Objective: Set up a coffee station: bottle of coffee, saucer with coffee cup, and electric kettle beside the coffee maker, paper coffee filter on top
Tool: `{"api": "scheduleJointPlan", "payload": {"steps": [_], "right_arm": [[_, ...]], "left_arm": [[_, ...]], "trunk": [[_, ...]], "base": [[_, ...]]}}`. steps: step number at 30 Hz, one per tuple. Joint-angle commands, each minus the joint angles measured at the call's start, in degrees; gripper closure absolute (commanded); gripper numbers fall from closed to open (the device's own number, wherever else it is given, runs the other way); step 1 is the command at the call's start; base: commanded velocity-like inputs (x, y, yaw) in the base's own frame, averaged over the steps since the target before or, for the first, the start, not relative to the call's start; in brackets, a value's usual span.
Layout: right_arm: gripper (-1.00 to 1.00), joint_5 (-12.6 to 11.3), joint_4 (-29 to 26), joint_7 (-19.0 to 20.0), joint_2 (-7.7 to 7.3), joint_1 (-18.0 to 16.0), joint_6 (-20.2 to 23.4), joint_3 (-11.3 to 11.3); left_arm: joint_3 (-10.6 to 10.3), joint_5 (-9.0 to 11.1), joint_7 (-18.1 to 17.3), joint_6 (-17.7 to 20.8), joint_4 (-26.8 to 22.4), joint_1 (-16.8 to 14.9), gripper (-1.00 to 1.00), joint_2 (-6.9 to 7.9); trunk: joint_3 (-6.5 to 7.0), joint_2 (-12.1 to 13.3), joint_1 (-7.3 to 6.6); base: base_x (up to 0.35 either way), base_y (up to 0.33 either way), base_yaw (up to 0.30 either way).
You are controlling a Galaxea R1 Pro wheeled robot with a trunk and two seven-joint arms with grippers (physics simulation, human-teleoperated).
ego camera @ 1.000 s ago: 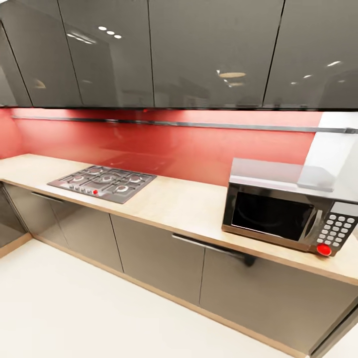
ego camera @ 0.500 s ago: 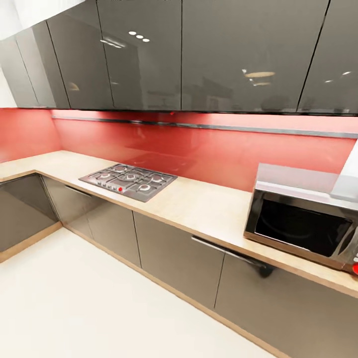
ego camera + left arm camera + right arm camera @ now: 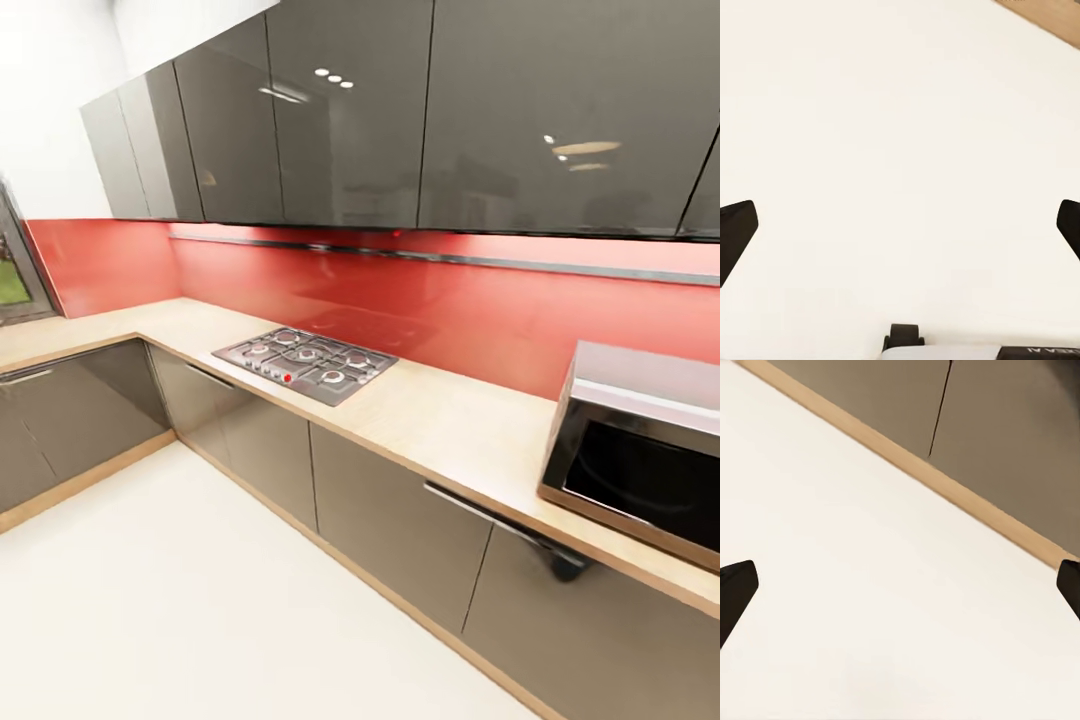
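Diagonally, the kitchen countertop (image 3: 440, 420) runs; both end effectors (image 3: 900, 232) (image 3: 900, 592) gape wide, empty.

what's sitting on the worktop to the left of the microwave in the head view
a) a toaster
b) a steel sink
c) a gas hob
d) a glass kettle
c: a gas hob with burners and a row of knobs is set into the countertop, left of the microwave.

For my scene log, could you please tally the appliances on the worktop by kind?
Gas hob: 1
Microwave: 1
Total: 2, both on the beige worktop.
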Motion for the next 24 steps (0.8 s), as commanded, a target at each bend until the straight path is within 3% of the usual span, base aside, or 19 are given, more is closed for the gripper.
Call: {"api": "scheduleJointPlan", "payload": {"steps": [1,24], "right_arm": [[-1.00,0.05,0.01,-0.02,-0.01,-0.02,-0.16,0.02],[-1.00,0.04,0.04,-0.02,-0.01,-0.05,-0.16,0.02]], "left_arm": [[0.04,0.07,0.04,-0.19,0.07,-0.05,-1.00,-0.01],[0.04,0.07,0.04,-0.19,0.07,-0.07,-1.00,-0.01]], "trunk": [[0.10,0.35,-0.21],[4.23,9.57,-5.27]], "base": [[0.000,0.000,0.278],[0.000,0.000,0.278]]}}
